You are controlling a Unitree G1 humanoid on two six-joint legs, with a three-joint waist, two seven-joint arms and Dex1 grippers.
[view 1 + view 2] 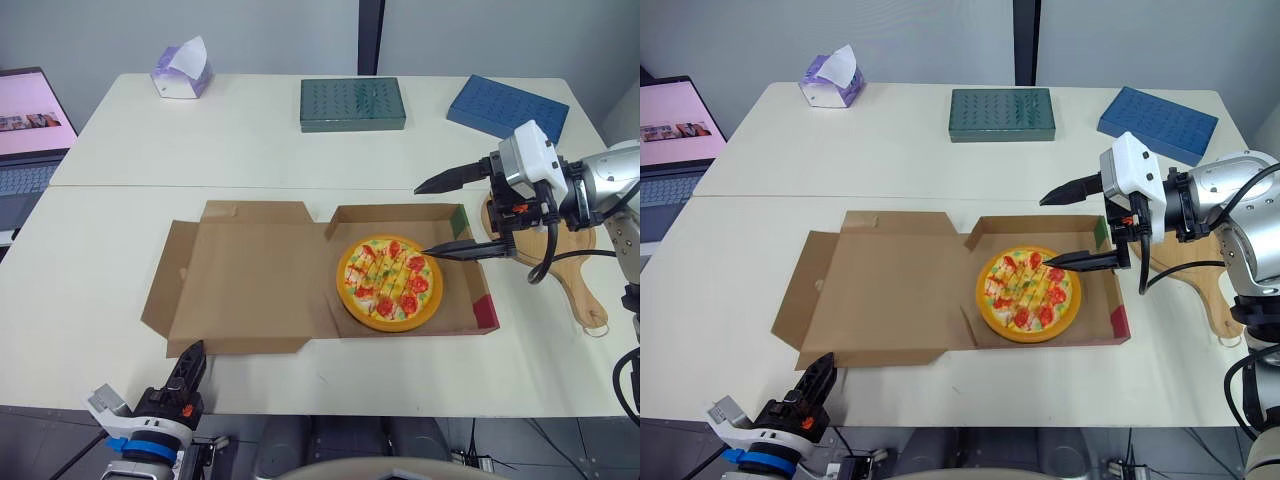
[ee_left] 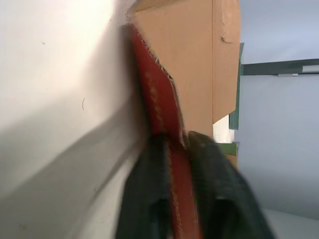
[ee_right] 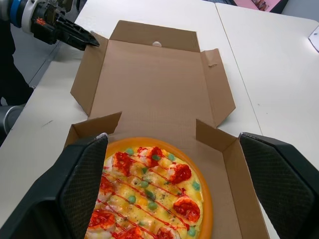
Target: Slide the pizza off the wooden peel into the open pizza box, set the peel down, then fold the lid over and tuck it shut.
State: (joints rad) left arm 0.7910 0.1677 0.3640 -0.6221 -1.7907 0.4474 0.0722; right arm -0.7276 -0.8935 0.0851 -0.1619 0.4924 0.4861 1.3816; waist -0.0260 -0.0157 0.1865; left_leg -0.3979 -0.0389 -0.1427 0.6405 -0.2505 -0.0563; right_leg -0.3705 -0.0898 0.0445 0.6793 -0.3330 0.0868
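**While the lid lies open, the pizza sits in the box**

Where the white worktop (image 1: 90, 270) meets its near left edge, the left gripper (image 1: 198, 350) reaches the front flap of the flat brown cardboard pizza box (image 1: 250, 270). In the left wrist view its black fingers (image 2: 144, 199) are pressed onto the flap's red-printed edge, one on each side. The lid lies flat on the worktop, on the left half of the box. The round orange-rimmed pizza with red toppings (image 1: 390, 283) lies in the base on the right half. The right gripper (image 1: 422, 220) hovers over the pizza's right edge, its fingers spread wide. Just right of the box, the pale wooden peel (image 1: 578, 285) lies on the worktop beneath the right arm.
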